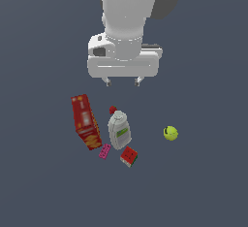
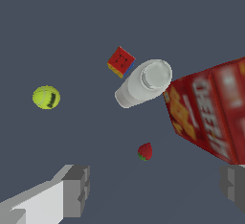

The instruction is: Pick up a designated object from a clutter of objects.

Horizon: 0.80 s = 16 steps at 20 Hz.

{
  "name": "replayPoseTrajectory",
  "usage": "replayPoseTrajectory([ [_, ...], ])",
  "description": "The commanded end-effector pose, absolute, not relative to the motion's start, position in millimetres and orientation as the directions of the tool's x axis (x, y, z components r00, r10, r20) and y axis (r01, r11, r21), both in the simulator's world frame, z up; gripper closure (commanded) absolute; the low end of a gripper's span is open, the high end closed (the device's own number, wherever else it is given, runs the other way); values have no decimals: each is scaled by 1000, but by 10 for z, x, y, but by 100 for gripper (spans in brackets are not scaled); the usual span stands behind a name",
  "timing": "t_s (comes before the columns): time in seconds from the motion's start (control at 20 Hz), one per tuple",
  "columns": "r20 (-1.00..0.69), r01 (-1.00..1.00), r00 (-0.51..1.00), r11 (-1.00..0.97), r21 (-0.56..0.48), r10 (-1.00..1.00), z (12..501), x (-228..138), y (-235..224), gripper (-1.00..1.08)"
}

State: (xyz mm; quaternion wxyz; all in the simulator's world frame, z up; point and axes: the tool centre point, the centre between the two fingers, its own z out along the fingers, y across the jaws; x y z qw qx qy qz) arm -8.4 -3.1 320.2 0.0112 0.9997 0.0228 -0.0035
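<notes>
A small yellow-green ball (image 1: 170, 133) (image 2: 46, 97) rests alone on the floor at the exterior view's right, apart from the clutter. The clutter holds a tall red box (image 1: 86, 121) (image 2: 210, 115), a white bottle (image 1: 119, 129) (image 2: 143, 83), a red-green cube (image 1: 129, 156) (image 2: 120, 61), a tiny pink block (image 1: 105, 151) and a tiny red piece (image 1: 113, 109) (image 2: 145, 151). My gripper (image 1: 123, 82) (image 2: 155, 187) hangs open above the floor, behind the bottle and well away from the ball. Nothing is between its fingers (image 2: 76, 189).
The floor (image 1: 208, 182) is a plain dark grey surface. The robot's white wrist and hand (image 1: 124, 56) fill the upper middle of the exterior view.
</notes>
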Motion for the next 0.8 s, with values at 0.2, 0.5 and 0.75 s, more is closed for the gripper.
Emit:
replayPoseTrajectory([
  [0.2,-3,34,999,-999,14,34,3195,-73,-82,-92],
  [0.5,6,9,1000,-1000,-6,9,3171,-44,-194,-92],
  [0.75,6,10,1000,-1000,-5,10,3176,-48,-189,-92],
])
